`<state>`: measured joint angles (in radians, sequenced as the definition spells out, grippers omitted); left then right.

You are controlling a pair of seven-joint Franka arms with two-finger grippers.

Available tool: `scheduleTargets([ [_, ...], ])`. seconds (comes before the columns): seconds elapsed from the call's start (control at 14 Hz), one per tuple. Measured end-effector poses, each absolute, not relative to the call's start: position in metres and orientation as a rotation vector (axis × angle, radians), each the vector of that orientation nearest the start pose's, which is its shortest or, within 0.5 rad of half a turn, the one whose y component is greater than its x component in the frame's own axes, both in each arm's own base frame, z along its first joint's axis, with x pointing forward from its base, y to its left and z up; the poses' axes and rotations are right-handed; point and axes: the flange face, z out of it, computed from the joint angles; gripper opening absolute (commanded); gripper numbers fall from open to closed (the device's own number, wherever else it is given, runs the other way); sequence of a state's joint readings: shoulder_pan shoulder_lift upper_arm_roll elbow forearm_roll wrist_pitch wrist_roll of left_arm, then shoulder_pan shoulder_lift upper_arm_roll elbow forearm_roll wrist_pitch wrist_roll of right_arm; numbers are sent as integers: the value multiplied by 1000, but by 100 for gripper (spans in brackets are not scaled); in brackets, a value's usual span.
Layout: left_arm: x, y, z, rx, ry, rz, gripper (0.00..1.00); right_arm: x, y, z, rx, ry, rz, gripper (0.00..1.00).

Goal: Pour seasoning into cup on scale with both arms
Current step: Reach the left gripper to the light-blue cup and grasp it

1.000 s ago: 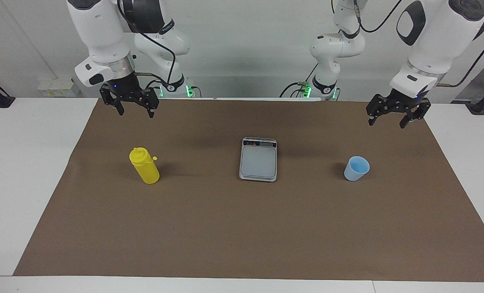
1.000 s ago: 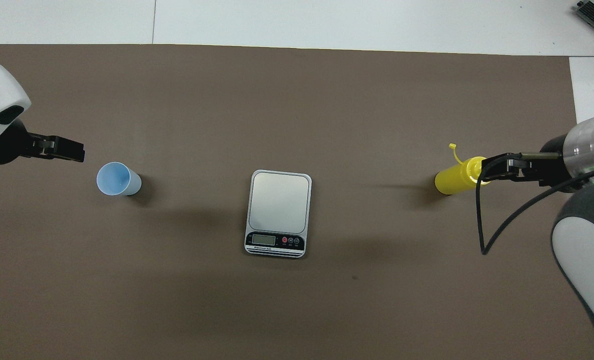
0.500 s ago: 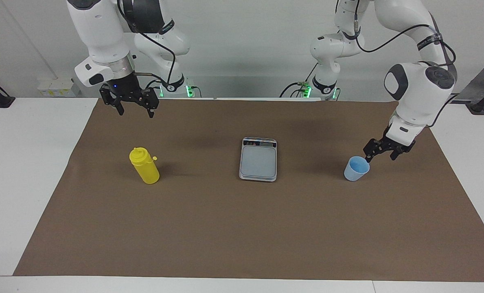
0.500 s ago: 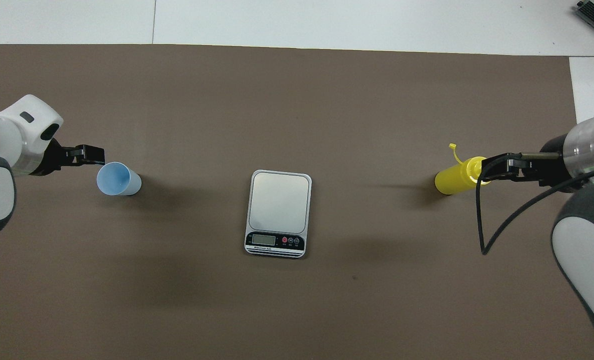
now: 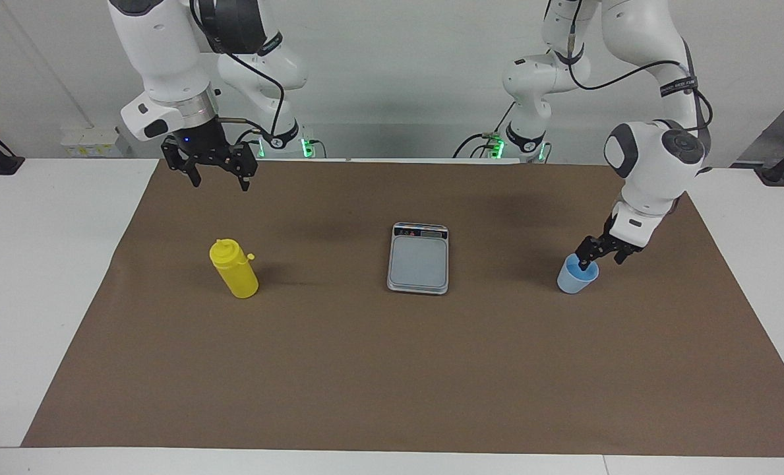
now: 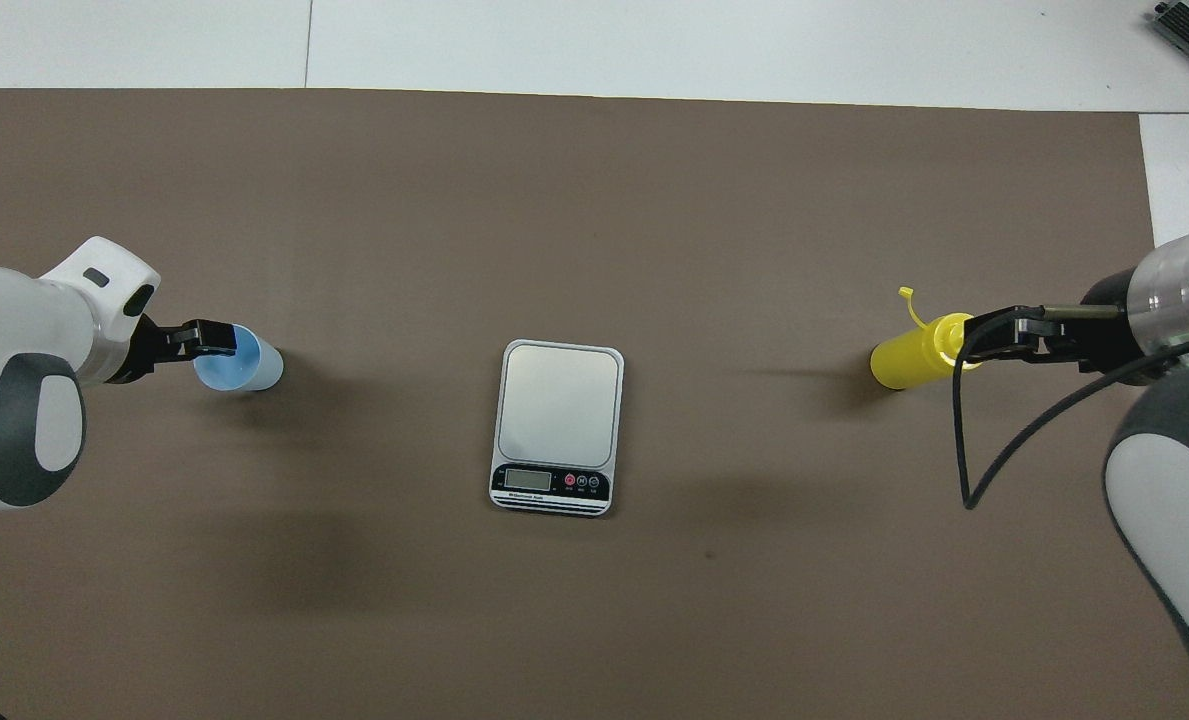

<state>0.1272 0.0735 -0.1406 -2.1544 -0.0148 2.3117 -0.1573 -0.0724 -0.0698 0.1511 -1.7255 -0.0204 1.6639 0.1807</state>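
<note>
Left pincer (image 5: 601, 256) was down at the cup (image 5: 575, 277), fingers spread, one fingertip (image 5: 585, 265) dipped inside the rim and the other outside on the side toward the left arm's end; not pinching yet. Overhead view showed the same: left pincer (image 6: 216, 340) straddling the cup (image 6: 246, 362) wall. The cup stood upright on the brown mat (image 5: 392, 369) toward the left arm's end of the tabletop (image 5: 29, 277), well apart from the scale (image 5: 419, 258).

The scale (image 6: 557, 426) sat flat mid-mat, nothing on its platform, display strip at the end nearer the robots.

The seasoning (image 5: 233, 268) bottle stood upright toward the right arm's end, cap on, tip cover hanging at its side. The seasoning (image 6: 912, 356) was about as far from the robots as the cup.

Right pincer (image 5: 219, 177) hung raised, fingers spread, holding nothing, over the mat's edge by the robots, clear of the bottle in the facing view. Overhead the right pincer (image 6: 994, 336) overlapped the bottle's cap only by viewpoint.
</note>
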Motion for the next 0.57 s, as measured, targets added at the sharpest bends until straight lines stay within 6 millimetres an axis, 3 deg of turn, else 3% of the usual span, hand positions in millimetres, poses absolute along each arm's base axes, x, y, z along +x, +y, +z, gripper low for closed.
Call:
scheduleTargets([
  [0.07, 556, -7, 367, -3159, -255, -126, 55, 537, 43, 597, -3167, 159, -18, 100],
  [0.29, 556, -7, 342, -3163, -268, -92, 0, 537, 43, 597, -3167, 159, -18, 100],
  [0.57, 558, -8, 334, -3166, -265, -89, 0, 537, 43, 597, -3167, 159, -18, 100],
])
